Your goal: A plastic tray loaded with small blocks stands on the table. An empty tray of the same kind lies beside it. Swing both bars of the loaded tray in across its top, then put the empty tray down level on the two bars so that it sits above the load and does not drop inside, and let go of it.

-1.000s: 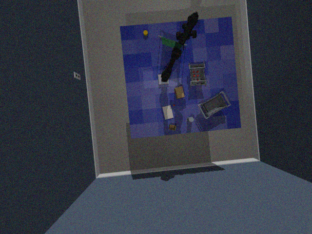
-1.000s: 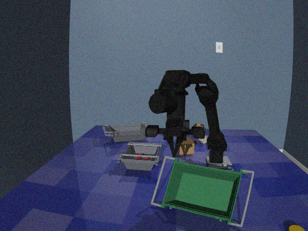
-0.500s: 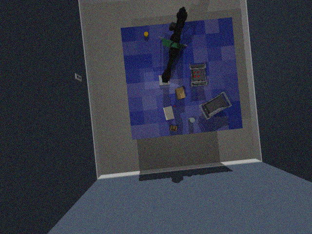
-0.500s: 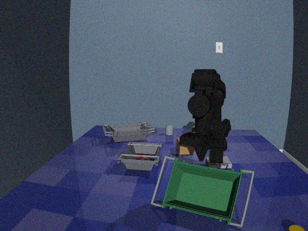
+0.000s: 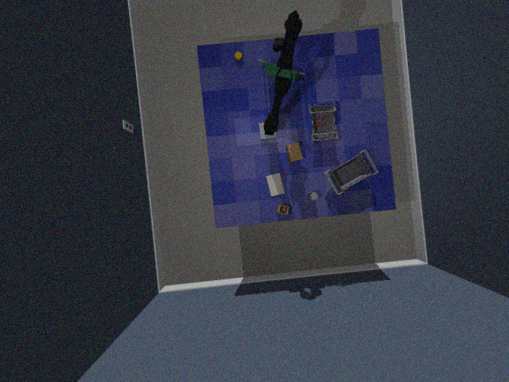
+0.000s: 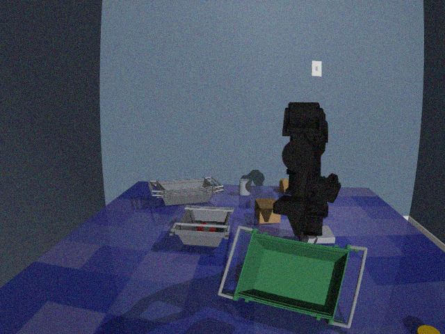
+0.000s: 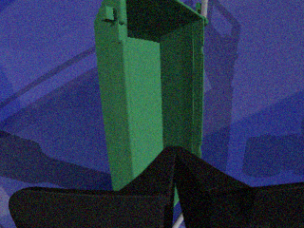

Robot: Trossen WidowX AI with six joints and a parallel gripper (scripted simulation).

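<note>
The loaded grey tray stands upright, with small red blocks inside. A light wire bar crosses near one end and another bar near the other; their exact swing is hard to tell. An empty green tray seems to rest on its long side, its opening facing the exterior camera, its bars swung out past its ends. My gripper is shut and empty above the green tray; the arm hides part of that tray in the top view.
A larger empty grey tray stands beyond the loaded one. A brown box, a white block, a white cup, a small brown box and a yellow ball are also on the table.
</note>
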